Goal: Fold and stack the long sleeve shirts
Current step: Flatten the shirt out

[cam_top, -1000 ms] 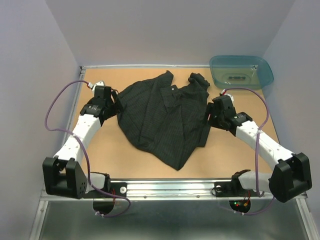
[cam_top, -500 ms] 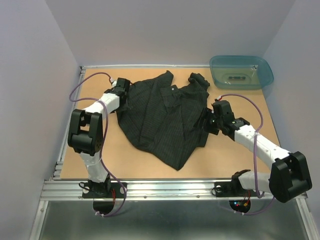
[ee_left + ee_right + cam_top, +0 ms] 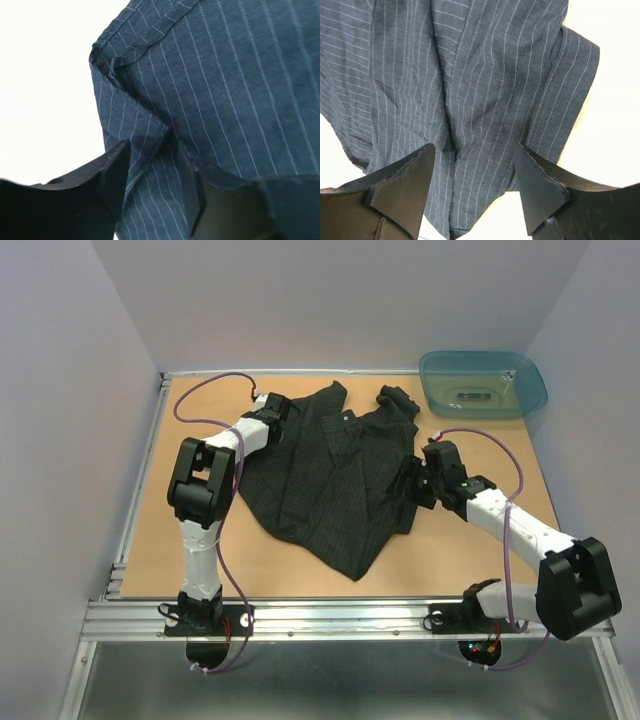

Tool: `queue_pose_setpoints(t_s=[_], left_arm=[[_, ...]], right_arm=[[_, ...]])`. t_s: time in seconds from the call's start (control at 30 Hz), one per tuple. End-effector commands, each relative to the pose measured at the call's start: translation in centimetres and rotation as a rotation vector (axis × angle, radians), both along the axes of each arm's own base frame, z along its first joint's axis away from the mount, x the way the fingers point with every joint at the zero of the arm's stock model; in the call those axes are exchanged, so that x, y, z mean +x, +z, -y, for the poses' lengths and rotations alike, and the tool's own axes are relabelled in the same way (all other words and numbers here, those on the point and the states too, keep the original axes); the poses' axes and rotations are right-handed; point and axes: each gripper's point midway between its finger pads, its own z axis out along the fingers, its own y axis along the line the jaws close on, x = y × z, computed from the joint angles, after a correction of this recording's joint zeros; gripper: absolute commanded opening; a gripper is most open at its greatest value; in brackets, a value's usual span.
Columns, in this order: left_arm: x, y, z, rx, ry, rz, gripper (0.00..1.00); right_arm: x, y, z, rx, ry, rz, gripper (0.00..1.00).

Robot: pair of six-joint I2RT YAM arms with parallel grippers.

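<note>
The black pinstriped long sleeve shirt lies crumpled and spread on the brown table, collar toward the far side. My left gripper rests at the shirt's far left corner. In the left wrist view its jaws straddle a folded hem of the cloth, with a gap still between them. My right gripper sits low at the shirt's right edge. In the right wrist view it stands open, with the striped fabric lying between and beyond its fingers.
A teal plastic tub stands at the far right corner of the table. Pale walls close in the left, back and right sides. A metal rail runs along the near edge.
The left arm has come down at the shirt's far left corner, and its jaws have narrowed over the hem. The right gripper has edged onto the shirt's right edge.
</note>
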Motion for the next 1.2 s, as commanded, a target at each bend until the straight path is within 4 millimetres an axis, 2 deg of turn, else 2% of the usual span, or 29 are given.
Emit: queue_pose_setpoints(t_s=[0.0,0.2,0.37,0.47,0.57,0.6,0.67,0.73,0.8,0.83,0.9,0.93,1.0,1.03,1.1,1.13,1.17], left_arm=[[1.4,2.3,-1.4,0.116,0.051,0.066,0.50],[1.4,1.3,-1.6,0.164,0.061,0.054,0.49],[1.5,1.3,-1.9,0.180,0.077,0.063,0.47],[1.6,1.8,-1.9,0.182,0.084,0.077,0.38],[1.5,2.2,-2.2,0.194,0.092,0.082,0.25],[1.4,2.5,-2.5,0.204,0.101,0.090,0.16],[1.2,2.6,-2.9,0.214,0.111,0.091,0.09],[0.8,2.6,-4.0,0.218,0.140,0.086,0.02],[0.3,2.7,-5.3,0.211,0.178,0.082,0.00],[-0.5,2.5,-7.0,0.205,0.226,0.068,0.00],[-1.5,2.2,-8.7,0.193,0.286,0.053,0.00],[-2.8,1.9,-10.5,0.178,0.340,0.039,0.00],[-4.0,1.6,-12.1,0.154,0.388,0.028,0.00],[-5.3,1.6,-13.6,0.141,0.437,0.026,0.00],[-6.4,1.6,-14.7,0.111,0.473,0.023,0.00],[-7.4,1.0,-15.1,0.101,0.482,0.009,0.00],[-7.9,1.7,-16.0,0.077,0.509,0.030,0.00]], right_arm=[[0.2,-0.2,-0.7,0.026,0.017,0.014,0.70],[0.2,-0.3,-0.6,0.024,0.012,0.018,0.70],[0.2,-1.0,-0.5,0.014,0.011,0.004,0.70],[0.3,-1.4,-0.5,0.010,0.010,0.001,0.69],[0.1,-2.6,0.0,-0.010,-0.011,-0.019,0.68],[0.0,-3.3,0.3,-0.024,-0.025,-0.028,0.66],[-0.2,-4.1,0.7,-0.039,-0.038,-0.041,0.63],[-0.5,-5.0,1.1,-0.058,-0.053,-0.064,0.61],[-0.5,-5.5,1.4,-0.071,-0.060,-0.072,0.59],[-0.7,-6.0,1.6,-0.082,-0.064,-0.083,0.59],[-0.5,-6.4,2.2,-0.112,-0.090,-0.083,0.57],[-0.4,-6.8,2.5,-0.125,-0.103,-0.090,0.57],[-0.3,-7.1,3.1,-0.148,-0.133,-0.092,0.57],[-0.3,-7.4,3.3,-0.154,-0.146,-0.099,0.57],[-0.1,-7.6,3.5,-0.169,-0.153,-0.101,0.56],[0.1,-7.7,3.8,-0.184,-0.165,-0.098,0.56],[0.2,-8.1,4.2,-0.201,-0.167,-0.108,0.56]])
